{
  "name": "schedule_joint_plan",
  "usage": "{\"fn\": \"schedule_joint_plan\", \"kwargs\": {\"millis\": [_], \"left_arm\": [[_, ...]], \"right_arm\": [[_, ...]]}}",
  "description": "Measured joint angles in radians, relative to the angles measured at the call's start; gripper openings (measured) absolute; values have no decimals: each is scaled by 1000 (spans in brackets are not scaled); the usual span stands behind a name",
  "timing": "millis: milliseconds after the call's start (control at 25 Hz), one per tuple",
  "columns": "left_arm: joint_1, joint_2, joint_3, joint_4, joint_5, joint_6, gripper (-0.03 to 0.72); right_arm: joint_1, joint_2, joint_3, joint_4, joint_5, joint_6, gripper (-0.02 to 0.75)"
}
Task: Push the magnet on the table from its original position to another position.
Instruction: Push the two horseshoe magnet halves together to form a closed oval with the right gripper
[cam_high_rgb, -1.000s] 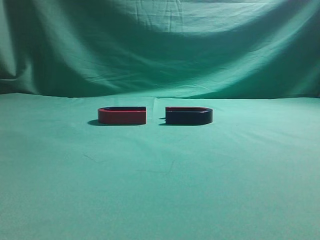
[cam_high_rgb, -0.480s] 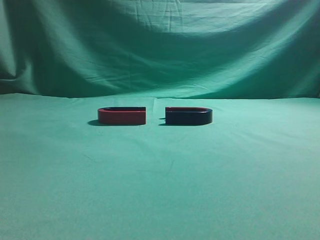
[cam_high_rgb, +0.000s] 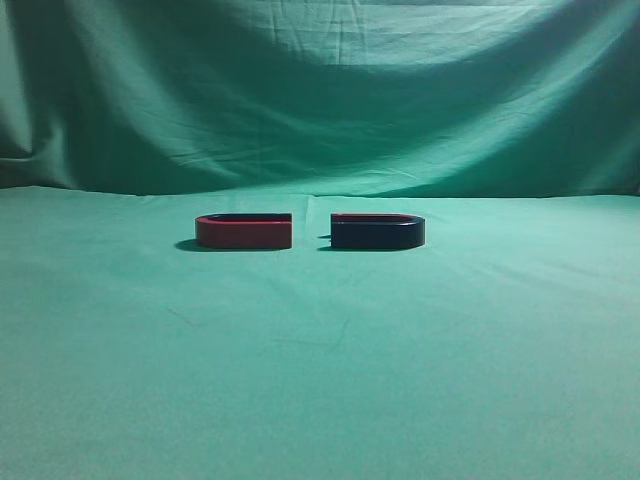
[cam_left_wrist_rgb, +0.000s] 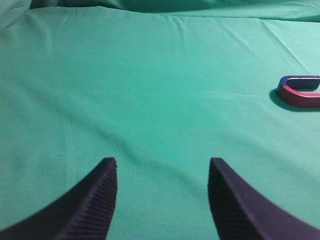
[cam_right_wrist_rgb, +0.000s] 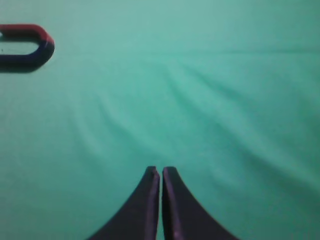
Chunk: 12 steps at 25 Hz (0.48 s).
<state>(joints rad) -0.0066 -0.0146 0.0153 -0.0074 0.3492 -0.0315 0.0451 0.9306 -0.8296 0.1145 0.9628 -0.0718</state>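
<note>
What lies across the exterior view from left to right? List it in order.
Bare green table → red U-shaped magnet → a gap of cloth → dark magnet with the thin red top edge → bare table again. Neither pincer shows in this view.

Two dark ribbed fingers (cam_left_wrist_rgb: 95, 200) of the left gripper (cam_left_wrist_rgb: 162, 167) are seen at the bottom edge, spread wide apart with bare green cloth between them. Nothing is held between them. The table (cam_left_wrist_rgb: 150, 90) is covered by the cloth, which is marked by faint creases running away from the camera. At the right edge, well apart from the gripper, a red magnet (cam_left_wrist_rgb: 300, 92) is seen lying flat, cut off by the frame so that only its curved end is shown; a dark inner rim is visible along its top. A fold of cloth is seen along the top edge.
</note>
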Motion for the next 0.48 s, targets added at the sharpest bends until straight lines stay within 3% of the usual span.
{"fn": "schedule_joint_plan", "kwargs": {"millis": [200,480], "left_arm": [[0,0,0,0,0,0,372],[0,0,0,0,0,0,372]], "right_arm": [[37,146,-81,121,69,-36,0],[240,334,-116,122,22,-40,0]]}}
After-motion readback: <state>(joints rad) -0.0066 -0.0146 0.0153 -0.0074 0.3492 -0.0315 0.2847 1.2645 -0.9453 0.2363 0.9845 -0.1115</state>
